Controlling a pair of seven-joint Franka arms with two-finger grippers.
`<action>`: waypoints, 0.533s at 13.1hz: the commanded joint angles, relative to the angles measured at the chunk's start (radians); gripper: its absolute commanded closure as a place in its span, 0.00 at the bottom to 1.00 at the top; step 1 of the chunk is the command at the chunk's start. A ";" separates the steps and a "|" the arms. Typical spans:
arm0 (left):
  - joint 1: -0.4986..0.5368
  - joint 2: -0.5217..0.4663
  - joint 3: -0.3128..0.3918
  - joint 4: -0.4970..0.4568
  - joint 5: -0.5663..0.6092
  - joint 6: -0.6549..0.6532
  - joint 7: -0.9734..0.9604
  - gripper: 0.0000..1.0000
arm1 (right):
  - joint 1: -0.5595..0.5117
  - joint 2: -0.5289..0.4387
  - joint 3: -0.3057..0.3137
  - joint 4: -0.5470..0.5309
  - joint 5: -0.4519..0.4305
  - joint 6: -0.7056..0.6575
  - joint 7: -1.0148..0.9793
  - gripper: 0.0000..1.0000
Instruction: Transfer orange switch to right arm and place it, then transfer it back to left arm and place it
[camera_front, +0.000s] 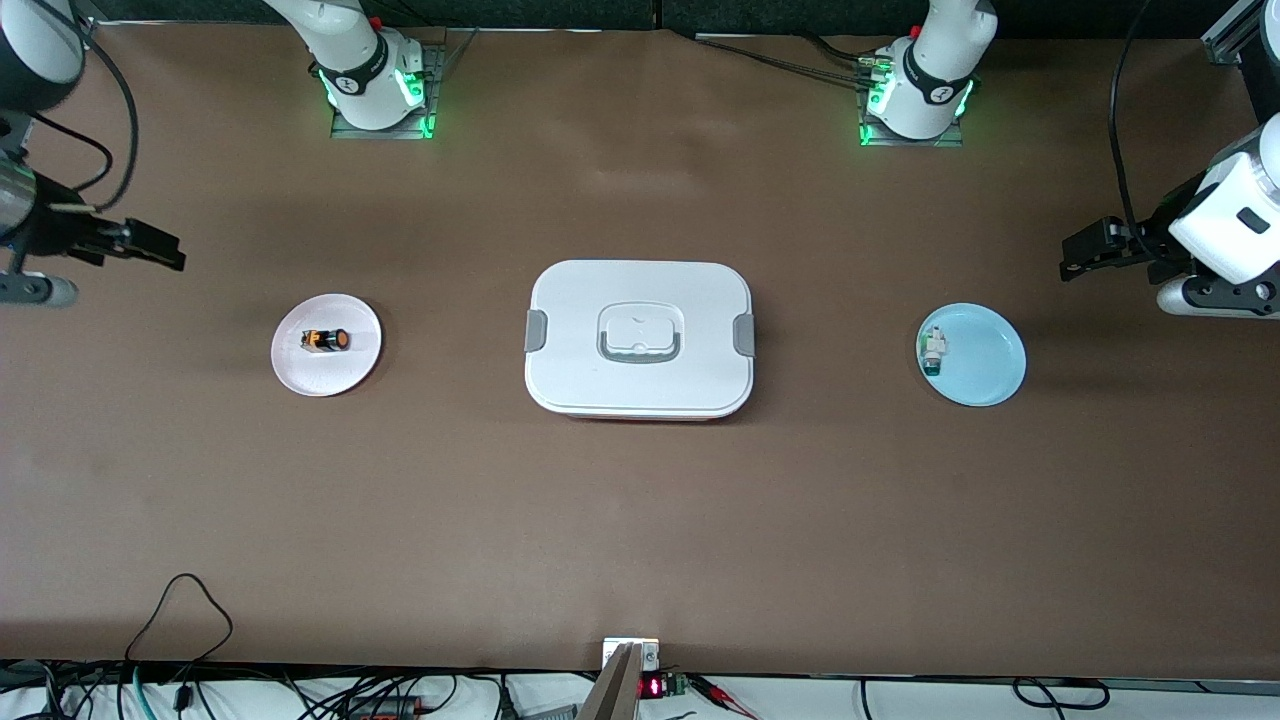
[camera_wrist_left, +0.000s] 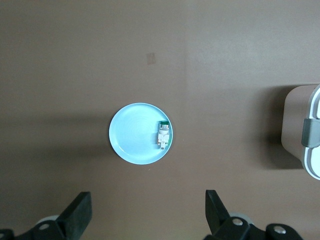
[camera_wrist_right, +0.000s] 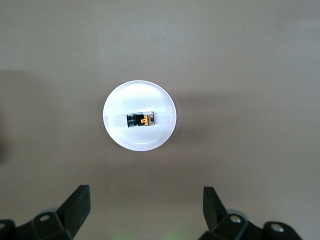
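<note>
The orange switch (camera_front: 326, 341), a stubby black part with orange markings, lies on its side on a small white plate (camera_front: 300, 375) toward the right arm's end of the table. My right gripper (camera_front: 165, 250) hangs open and empty above the table near that plate. In the right wrist view the switch (camera_wrist_right: 140, 119) rests mid-plate (camera_wrist_right: 140, 95), well apart from the open right gripper (camera_wrist_right: 146, 202). The white box (camera_front: 640, 300) with grey latches sits mid-table between both plates. My left gripper (camera_front: 1070, 262) hangs open and empty near the other end.
A light blue plate (camera_front: 985, 360) toward the left arm's end holds a small white-and-green component (camera_front: 933, 350). The left wrist view shows that plate (camera_wrist_left: 132, 135), the component (camera_wrist_left: 163, 136), the open left gripper (camera_wrist_left: 148, 205) and a corner of the box (camera_wrist_left: 312, 135).
</note>
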 joint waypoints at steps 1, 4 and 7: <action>0.005 -0.001 -0.002 0.009 -0.003 -0.013 0.020 0.00 | 0.019 0.033 0.009 0.014 0.049 0.015 0.006 0.00; 0.005 0.001 -0.001 0.010 -0.003 -0.013 0.020 0.00 | 0.019 0.081 0.009 0.013 0.052 0.047 0.007 0.00; 0.006 0.001 -0.001 0.009 -0.003 -0.013 0.020 0.00 | 0.018 0.158 0.009 0.011 0.046 0.111 0.007 0.00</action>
